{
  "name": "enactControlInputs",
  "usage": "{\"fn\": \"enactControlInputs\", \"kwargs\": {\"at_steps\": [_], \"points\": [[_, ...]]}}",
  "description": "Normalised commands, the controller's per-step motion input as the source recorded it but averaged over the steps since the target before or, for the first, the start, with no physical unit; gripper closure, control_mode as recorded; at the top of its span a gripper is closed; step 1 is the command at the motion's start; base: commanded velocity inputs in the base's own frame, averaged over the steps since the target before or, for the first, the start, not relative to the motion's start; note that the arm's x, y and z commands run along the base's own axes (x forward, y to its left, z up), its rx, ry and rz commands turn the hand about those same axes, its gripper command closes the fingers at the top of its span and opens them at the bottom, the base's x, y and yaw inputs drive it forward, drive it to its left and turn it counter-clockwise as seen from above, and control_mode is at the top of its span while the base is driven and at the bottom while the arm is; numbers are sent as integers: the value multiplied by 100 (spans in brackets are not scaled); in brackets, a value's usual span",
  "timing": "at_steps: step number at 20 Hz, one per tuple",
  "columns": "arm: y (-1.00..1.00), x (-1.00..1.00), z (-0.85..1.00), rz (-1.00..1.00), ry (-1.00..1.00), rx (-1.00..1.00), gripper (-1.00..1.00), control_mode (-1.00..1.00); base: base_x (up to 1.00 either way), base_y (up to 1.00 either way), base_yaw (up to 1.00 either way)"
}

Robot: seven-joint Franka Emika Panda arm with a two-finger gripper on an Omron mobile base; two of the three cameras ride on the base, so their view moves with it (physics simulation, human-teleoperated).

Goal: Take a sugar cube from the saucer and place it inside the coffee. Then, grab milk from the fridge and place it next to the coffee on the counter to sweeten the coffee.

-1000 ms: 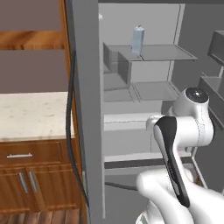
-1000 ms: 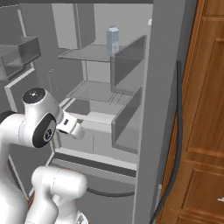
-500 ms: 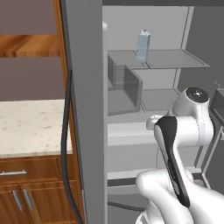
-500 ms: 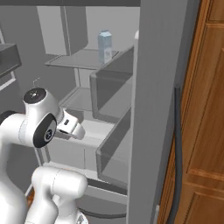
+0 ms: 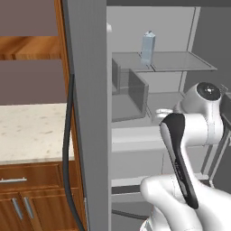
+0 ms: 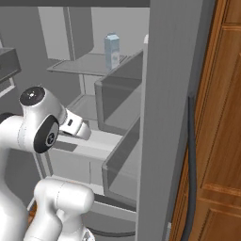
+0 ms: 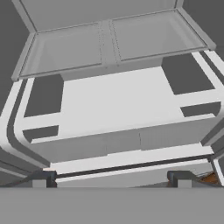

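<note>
The fridge [image 5: 135, 135] stands open in front of me, its thick grey door [image 5: 88, 113] on edge at the left of the left base view. The milk [image 5: 148, 47], a slim pale blue carton, stands upright on the upper glass shelf [image 5: 180, 67]; the right base view has the milk [image 6: 111, 51] at top centre. My gripper [image 7: 111, 178] is open with nothing between its fingertips [image 7: 43, 177], and it faces the lower shelves [image 7: 113, 100], well below the carton. The sugar cube, saucer and coffee are out of view.
The beige counter [image 5: 27, 131] lies left of the door over brown drawers [image 5: 27, 180]. Grey door bins [image 6: 120, 101] jut from the door [image 6: 174, 94]. A black door handle runs by the door edge. Brown wooden cabinets [image 6: 219, 117] stand to the right.
The base has driven closer to the fridge, so both base views have shifted and the shelves and milk look larger. The gripper has stayed open.
</note>
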Motion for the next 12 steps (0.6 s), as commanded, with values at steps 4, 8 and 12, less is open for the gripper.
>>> {"fn": "enactControlInputs", "kwargs": {"at_steps": [4,8,12], "points": [[0,33,99,-4,-10,-1,-100,-100,0,0,0],[0,36,100,-3,-4,-2,-100,-100,0,0,0],[0,13,100,0,-5,-2,-100,-100,0,0,0]]}}
